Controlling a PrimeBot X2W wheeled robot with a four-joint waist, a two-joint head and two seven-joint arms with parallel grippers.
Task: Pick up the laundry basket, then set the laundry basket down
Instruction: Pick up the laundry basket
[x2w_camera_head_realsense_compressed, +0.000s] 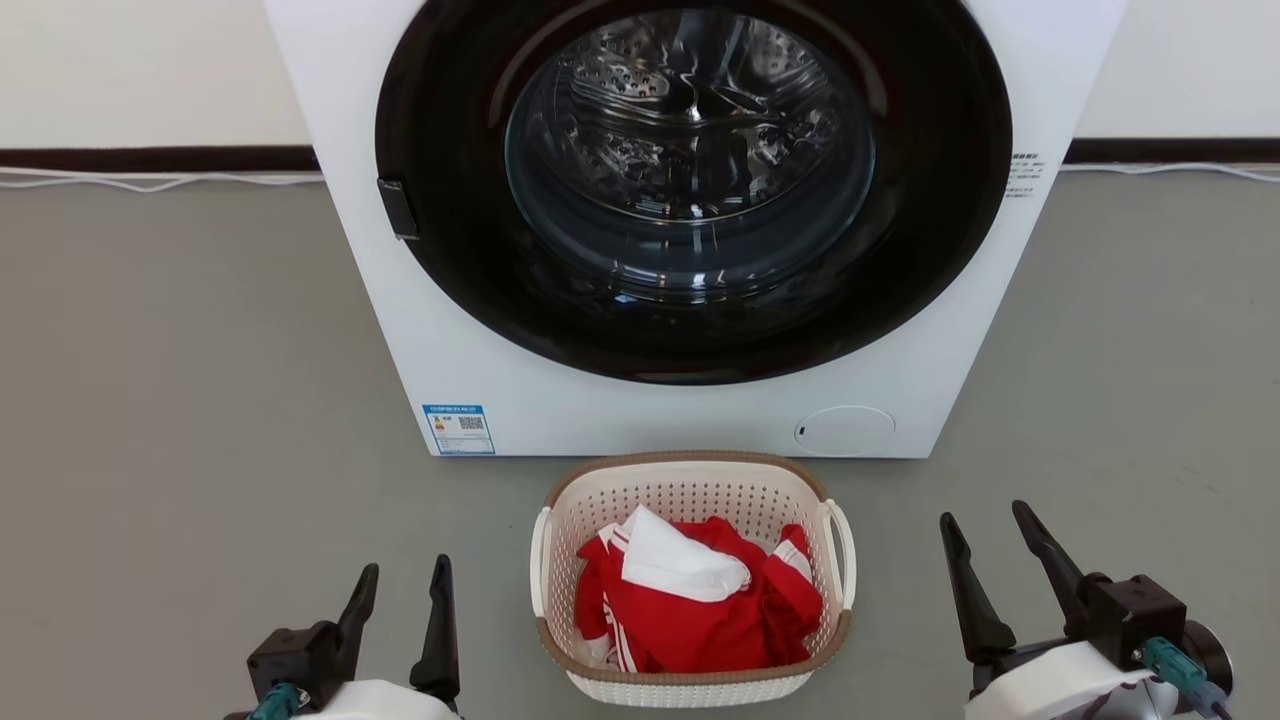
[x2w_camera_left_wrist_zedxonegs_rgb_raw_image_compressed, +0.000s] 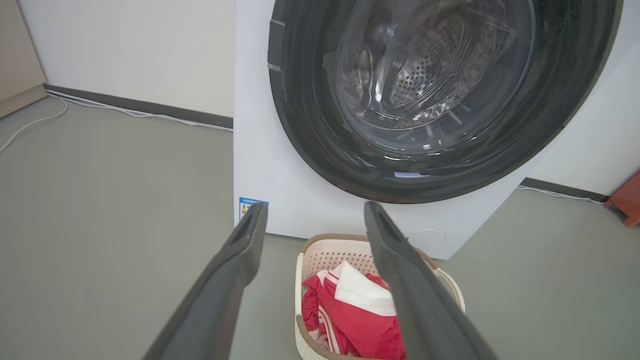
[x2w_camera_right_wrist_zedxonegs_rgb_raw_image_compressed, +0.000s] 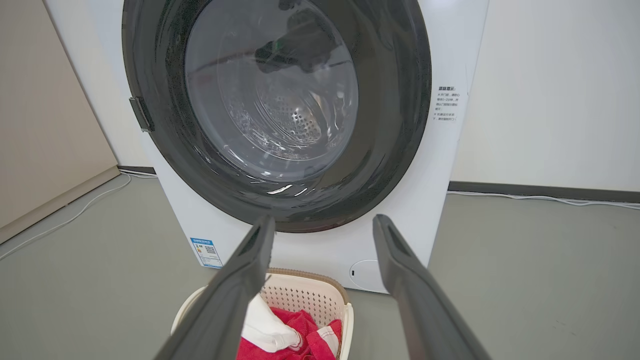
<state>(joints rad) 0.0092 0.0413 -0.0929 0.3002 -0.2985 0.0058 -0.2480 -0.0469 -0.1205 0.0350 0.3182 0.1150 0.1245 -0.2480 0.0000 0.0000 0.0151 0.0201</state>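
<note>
Cream perforated plastic with a brown rim, your laundry basket (x2w_camera_head_realsense_compressed: 690, 497) sits on the floor (x2w_camera_head_realsense_compressed: 200, 400) just near of the washing machine (x2w_camera_head_realsense_compressed: 600, 400), between left gripper (x2w_camera_head_realsense_compressed: 405, 568) and right gripper (x2w_camera_head_realsense_compressed: 983, 512), both spread wide and empty; likely light and stiff, so take its white side handles (x2w_camera_head_realsense_compressed: 846, 555).

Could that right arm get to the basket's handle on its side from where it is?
Probably yes. The right arm sits beside the laundry basket, jaws wide open, with just bare floor between them and the nearest white handle.
</note>
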